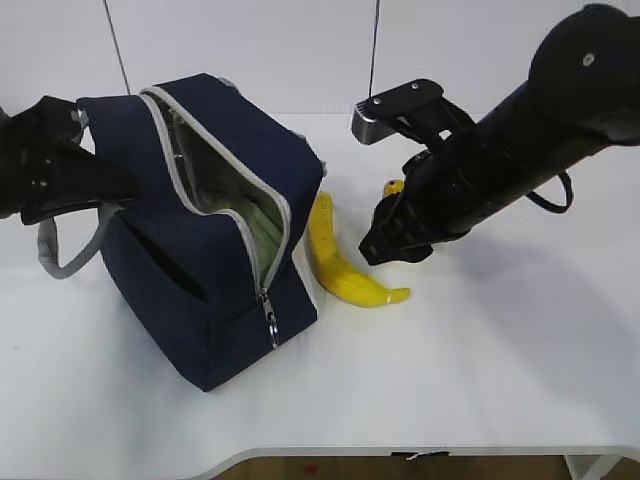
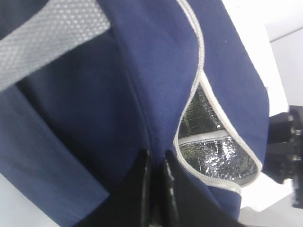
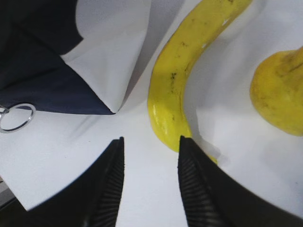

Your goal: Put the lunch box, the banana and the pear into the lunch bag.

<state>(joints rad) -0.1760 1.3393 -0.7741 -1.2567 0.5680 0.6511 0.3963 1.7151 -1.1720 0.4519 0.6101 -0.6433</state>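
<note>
The navy lunch bag (image 1: pixel 210 260) stands left of centre with its zipper open (image 2: pixel 142 80). A pale sage-green surface inside the opening looks like the lunch box (image 1: pixel 257 225). My left gripper (image 1: pixel 105 188) (image 2: pixel 155 160) is shut, pinching a fold of the bag's fabric at its left side. The yellow banana (image 1: pixel 338 265) (image 3: pixel 173 80) lies on the table just right of the bag. The pear (image 1: pixel 393 187) (image 3: pixel 279 94) sits behind it, mostly hidden by my right arm. My right gripper (image 1: pixel 395 245) (image 3: pixel 151 142) hovers open over the banana's end, with nothing between its fingers.
The bag's metal ring pull (image 1: pixel 271 328) (image 3: pixel 16 118) hangs at the front corner, and a grey handle (image 1: pixel 65 255) loops out at the left. The table's front edge (image 1: pixel 400 452) runs close along the bottom. The white tabletop (image 1: pixel 500 360) spreads out to the right.
</note>
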